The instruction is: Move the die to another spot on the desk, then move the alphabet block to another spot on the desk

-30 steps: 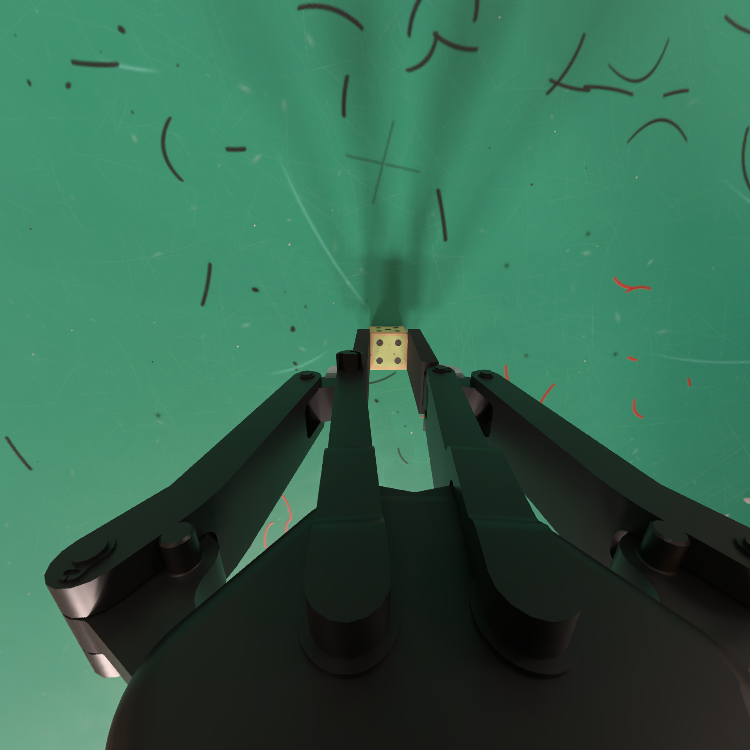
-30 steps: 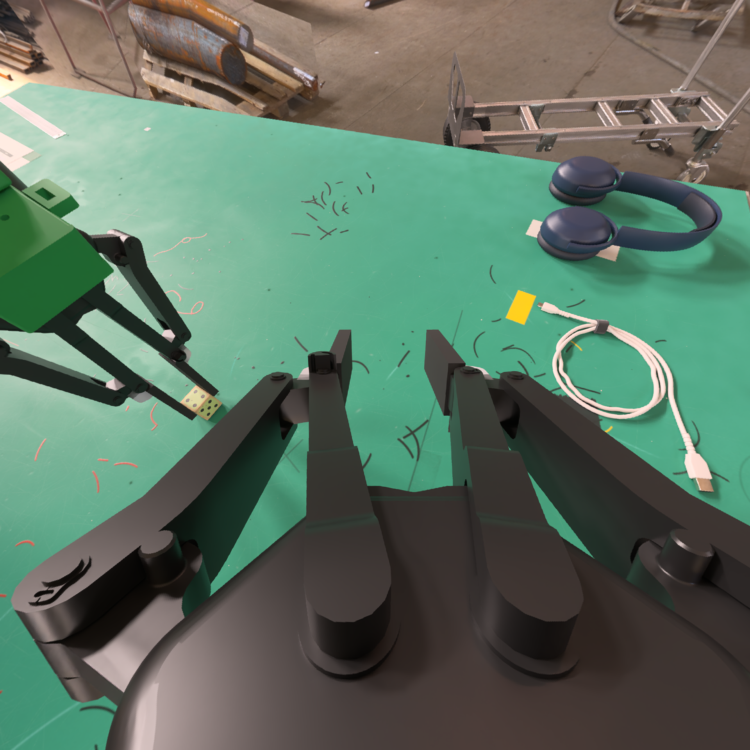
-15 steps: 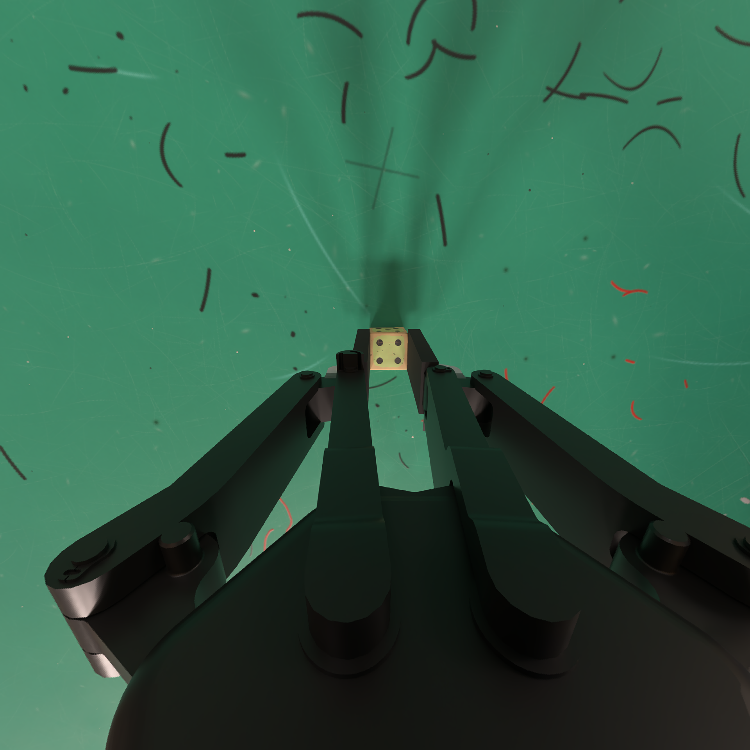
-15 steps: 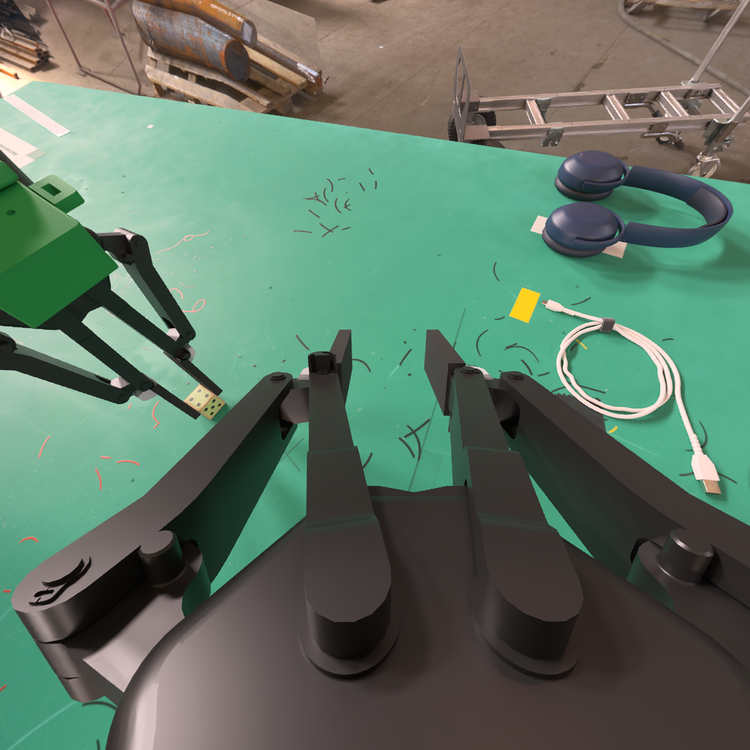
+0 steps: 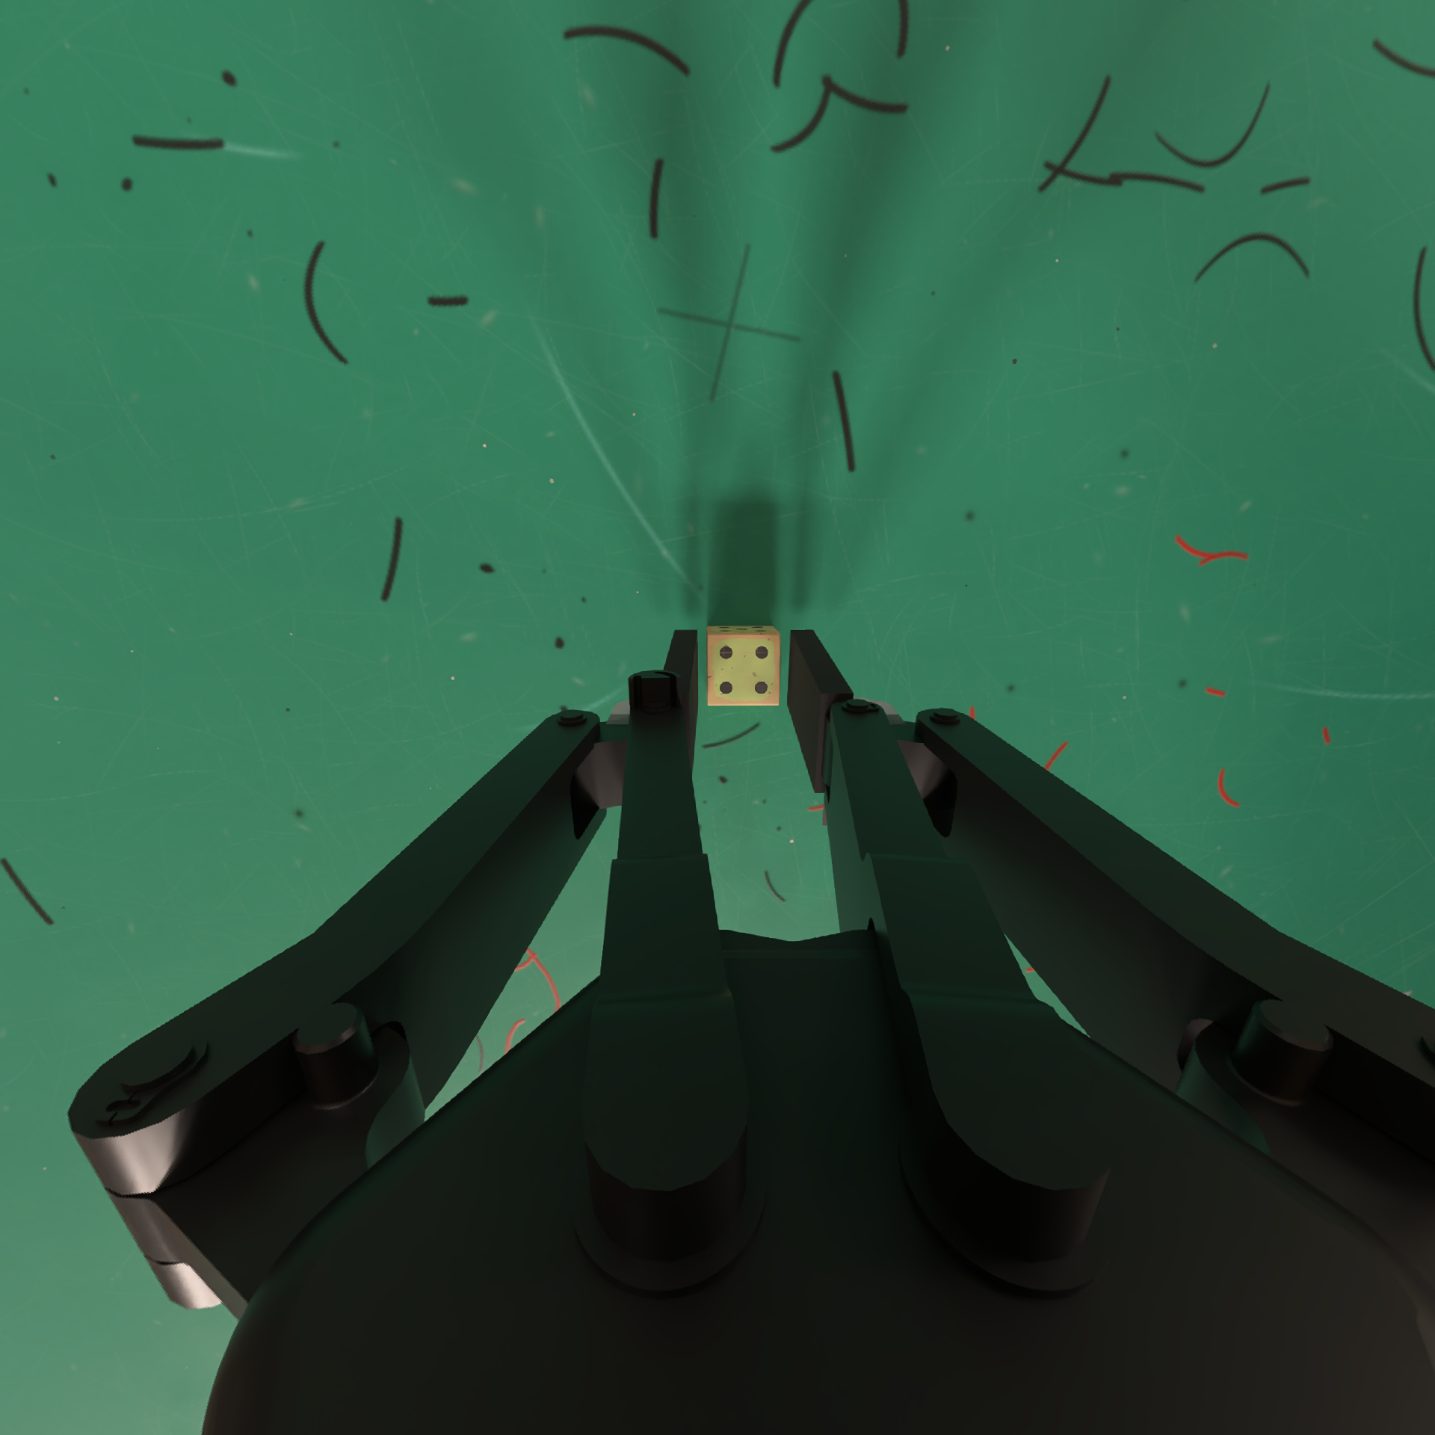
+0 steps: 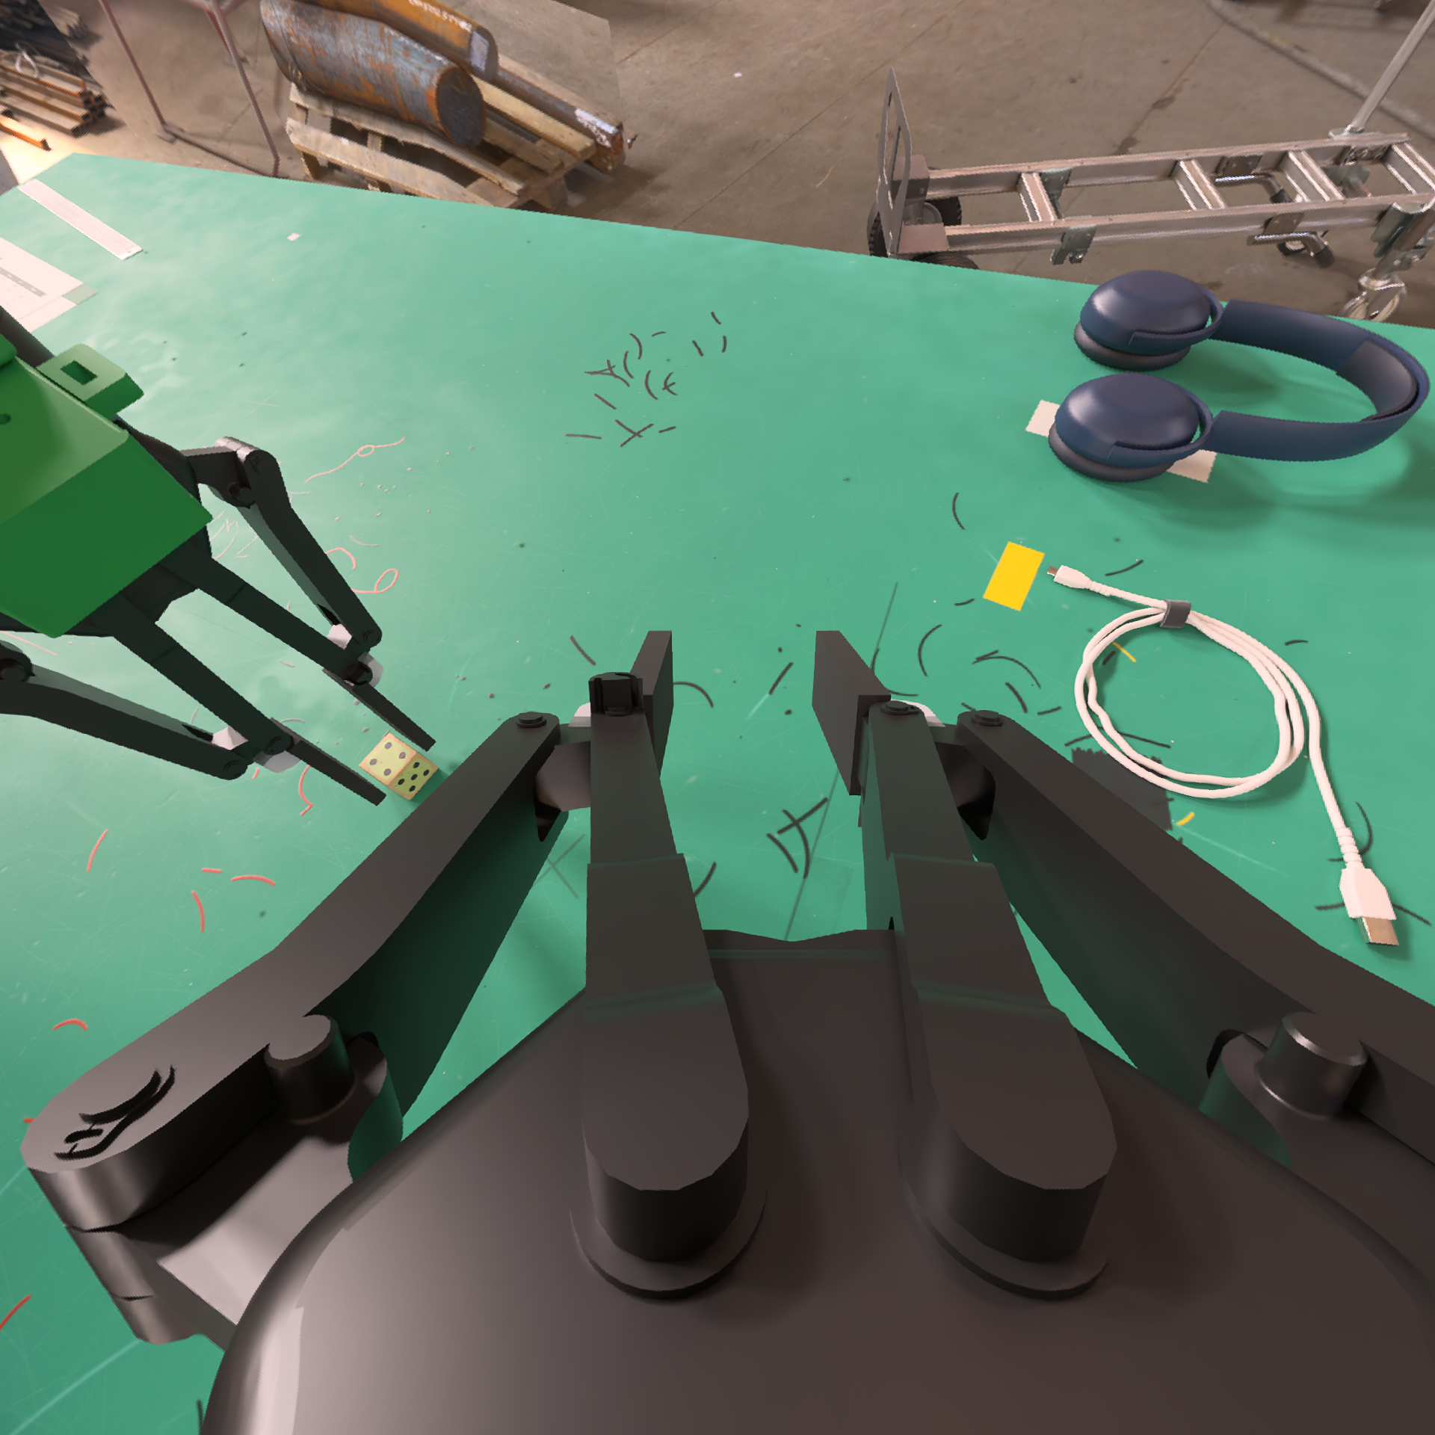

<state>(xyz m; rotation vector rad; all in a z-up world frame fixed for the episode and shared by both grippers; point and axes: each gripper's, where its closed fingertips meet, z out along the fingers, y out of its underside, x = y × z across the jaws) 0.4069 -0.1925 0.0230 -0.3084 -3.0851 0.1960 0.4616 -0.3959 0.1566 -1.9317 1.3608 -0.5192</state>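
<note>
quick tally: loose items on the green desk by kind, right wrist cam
die: 1
headphones: 1
white cable: 1
yellow tag: 1
Total: 4. No alphabet block shows in either view.

Looked like a workshop or warehouse floor to me. Past the far edge of my green desk (image 6: 481,310), top of the right wrist view, there was bare concrete floor (image 6: 761,93), a rusty steel pipe (image 6: 373,62) lying on a wooden pallet (image 6: 435,163) in the upper left, and a metal hand truck (image 6: 1149,194) tipped flat in the upper right. The desk itself was scuffed and covered in pen scribbles.
</note>
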